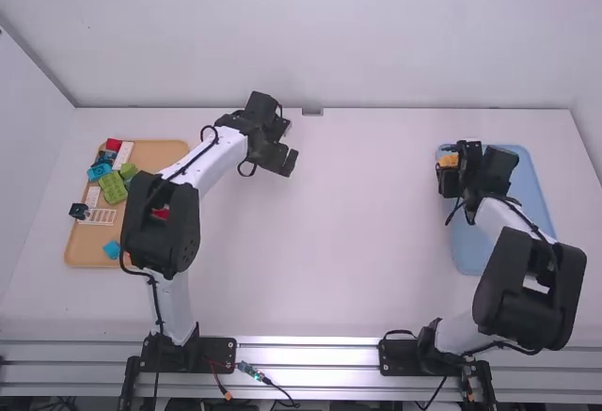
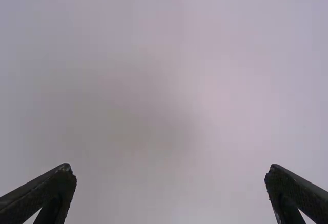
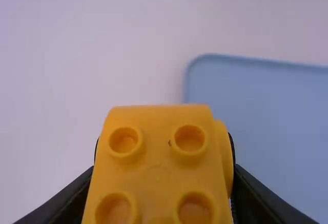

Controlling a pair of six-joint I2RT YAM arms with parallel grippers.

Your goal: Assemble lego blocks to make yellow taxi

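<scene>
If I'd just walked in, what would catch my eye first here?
Probably the bright yellow block, studs showing, gripped by the right arm's gripper over the blue tray's far left corner. Next, perhaps, the orange tray at the table's left, scattered with colorful blocks.

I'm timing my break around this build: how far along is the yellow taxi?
Probably early. Done: a yellow piece is picked up; whether it already joins several blocks, I can't tell. In hand: the right pincer grips it at the blue tray; the left pincer is open and free. Left, likely: adding parts from the tan tray, where red and green blocks lie.
</scene>
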